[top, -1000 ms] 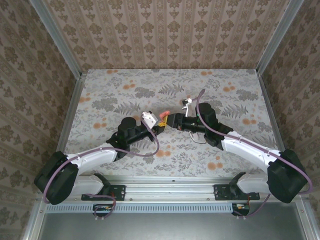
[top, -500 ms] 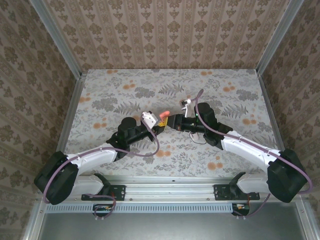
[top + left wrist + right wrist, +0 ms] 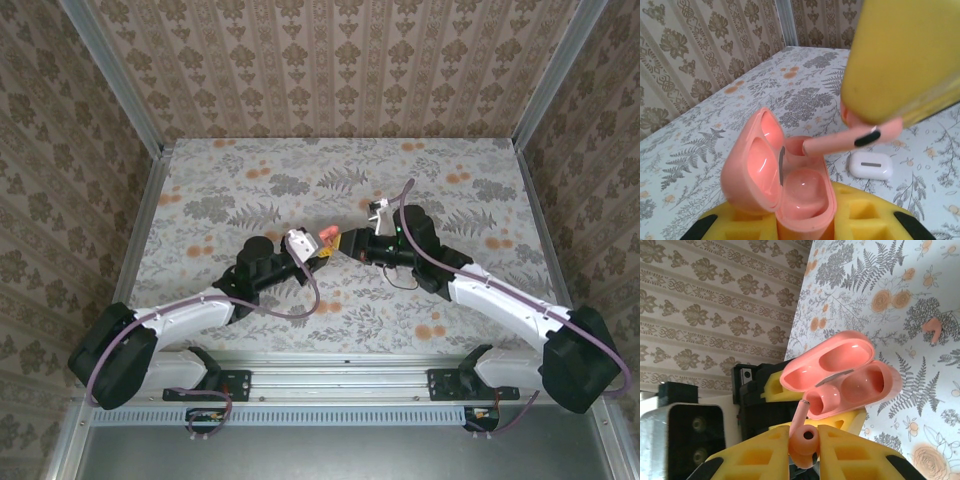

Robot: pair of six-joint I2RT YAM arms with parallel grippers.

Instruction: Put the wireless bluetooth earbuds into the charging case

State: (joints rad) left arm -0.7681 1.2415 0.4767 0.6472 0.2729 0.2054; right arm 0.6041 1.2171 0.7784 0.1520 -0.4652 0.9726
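Note:
My left gripper (image 3: 800,222) is shut on the base of a coral-pink charging case (image 3: 802,192), held upright with its lid (image 3: 752,162) swung open. My right gripper (image 3: 804,440) is shut on a coral-pink earbud (image 3: 802,436). The earbud's stem (image 3: 837,143) points at the rim of the case's farther socket, its tip touching or just short of it. The nearer socket is empty. In the top view the two grippers (image 3: 335,243) meet at mid-table with the case (image 3: 326,237) between them. Another pink earbud (image 3: 932,330) lies on the table.
A closed white charging case (image 3: 870,166) lies on the floral tablecloth beyond the pink case. A thin black cable (image 3: 402,281) loops under the right arm. Patterned walls enclose the table on three sides.
The right gripper's jaws have closed tighter on the pink earbud. Both wrists have shifted only slightly, and the earbud stays at the mouth of the case.

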